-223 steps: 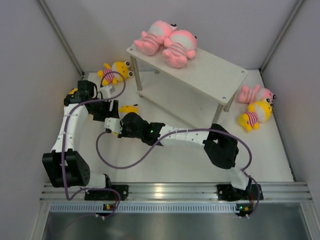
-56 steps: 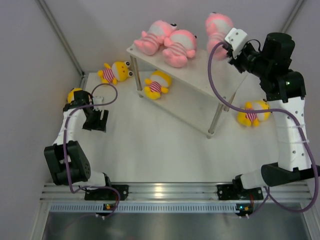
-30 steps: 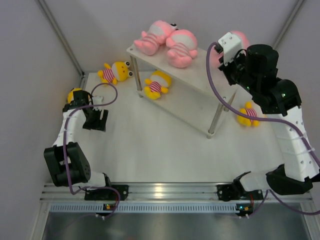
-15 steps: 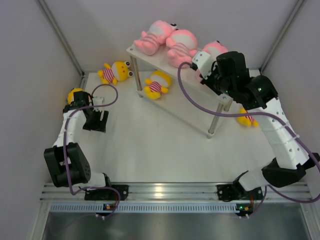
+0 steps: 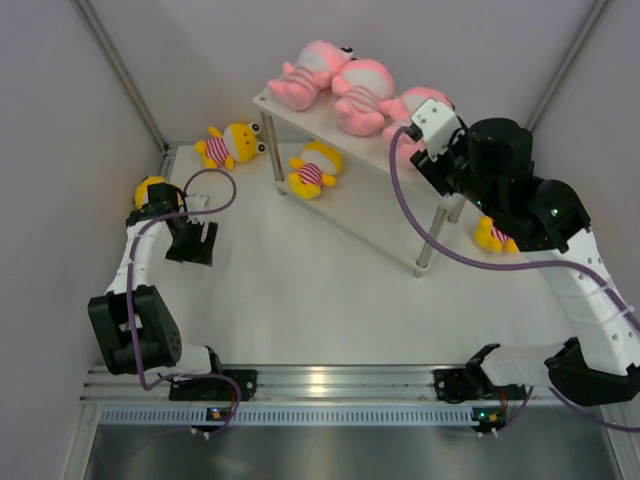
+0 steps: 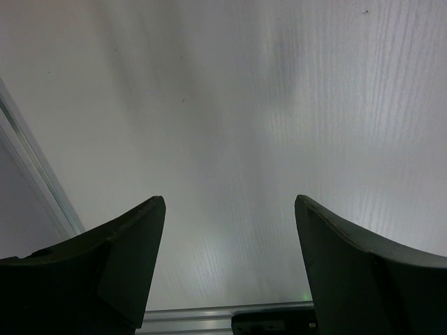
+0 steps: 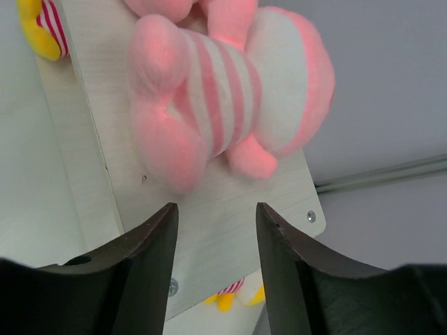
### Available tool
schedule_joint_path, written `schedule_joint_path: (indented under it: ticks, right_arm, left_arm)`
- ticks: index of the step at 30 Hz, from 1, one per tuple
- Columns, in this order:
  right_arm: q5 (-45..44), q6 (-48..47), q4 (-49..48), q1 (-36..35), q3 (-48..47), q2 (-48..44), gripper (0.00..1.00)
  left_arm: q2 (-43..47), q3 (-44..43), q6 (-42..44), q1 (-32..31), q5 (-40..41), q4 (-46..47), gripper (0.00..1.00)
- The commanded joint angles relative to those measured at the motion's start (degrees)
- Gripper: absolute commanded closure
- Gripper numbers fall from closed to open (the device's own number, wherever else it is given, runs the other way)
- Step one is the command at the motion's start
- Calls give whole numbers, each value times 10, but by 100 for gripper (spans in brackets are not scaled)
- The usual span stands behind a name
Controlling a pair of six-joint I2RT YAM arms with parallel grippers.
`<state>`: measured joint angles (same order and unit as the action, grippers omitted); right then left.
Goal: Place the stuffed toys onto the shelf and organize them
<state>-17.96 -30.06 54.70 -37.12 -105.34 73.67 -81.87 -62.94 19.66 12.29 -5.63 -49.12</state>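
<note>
Topping shelf (image 5: 305, 115): three pink toys (image 5: 360, 95) (yellow toys (image 5: 232, 143): four).

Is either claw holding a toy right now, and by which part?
Neither. The right claw is open over the shelf, the pink toy lying beyond its tips; the left claw is open and empty.

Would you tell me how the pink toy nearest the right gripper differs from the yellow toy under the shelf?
The pink toy lies on the shelf's top board; the yellow toy lies lower, under that board. One is pink, the other yellow. Both wear striped shirts.
</note>
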Motion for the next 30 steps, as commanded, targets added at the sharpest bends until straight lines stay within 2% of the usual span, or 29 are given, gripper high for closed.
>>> schedule_joint_path:
  ticks: [1, 2, 5, 9, 15, 22, 26, 30]
  right_arm:
    - [20, 45, -118, -9, 23, -55, 51]
    - [32, 47, -134, -9, 31, -61, 46]
    - [70, 62, -180, -10, 15, -56, 44]
    - [99, 68, -197, -9, -82, 43, 45]
    - [197, 74, -237, -9, -201, 191, 44]
    - [218, 90, -282, -11, -223, 284, 46]
    - [194, 109, -327, -10, -192, 285, 56]
    - [192, 139, -364, -11, -168, 281, 61]
  left_arm:
    - [22, 4, 6, 4, -11, 14, 19]
    - [24, 5, 7, 4, -11, 14, 19]
    - [26, 5, 9, 4, -11, 14, 19]
    - [26, 3, 3, 3, -19, 15, 19]
    - [39, 14, 7, 3, -17, 15, 19]
    - [47, 20, 14, 4, -8, 15, 19]
    - [49, 23, 18, 4, -6, 15, 19]
    - [42, 20, 14, 4, -10, 14, 19]
